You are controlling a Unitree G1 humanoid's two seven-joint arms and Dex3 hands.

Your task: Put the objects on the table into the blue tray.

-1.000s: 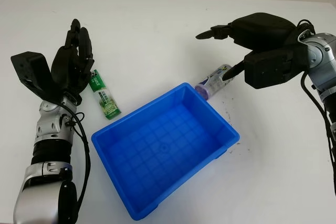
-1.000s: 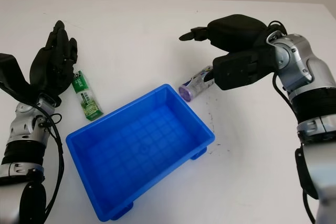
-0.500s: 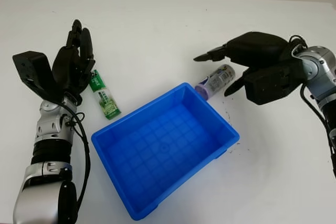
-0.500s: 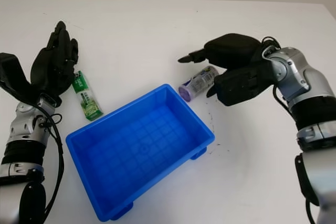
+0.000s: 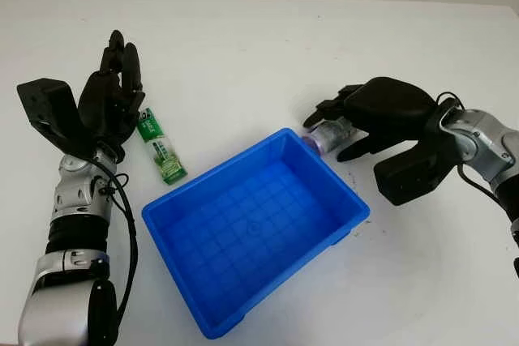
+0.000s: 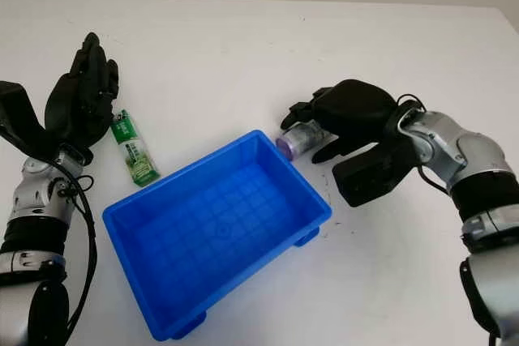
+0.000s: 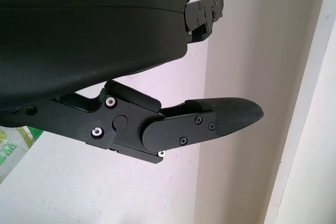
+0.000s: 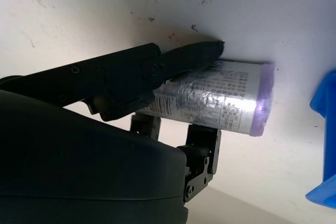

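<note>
A small silver bottle with a purple cap [image 5: 323, 134] lies on the white table, just beyond the far right corner of the blue tray [image 5: 215, 173]. My right hand [image 5: 334, 132] is down on it, fingers curled over one side and thumb against the other; the right wrist view shows the bottle [image 8: 220, 103] between them, not yet pinched. A green packet [image 5: 162, 151] lies flat left of the tray. My left hand [image 5: 113, 95] is open and raised beside the packet, not touching it. Nothing lies inside the tray.
The tray stands at an angle in the middle of the white table [image 5: 243, 46]. Dark specks mark the tabletop [image 5: 357, 228] by the tray's right corner. The far half of the table holds nothing.
My right hand has come down from above the bottle and its fingers have curled around it. The left hand, packet and tray have stayed in place.
</note>
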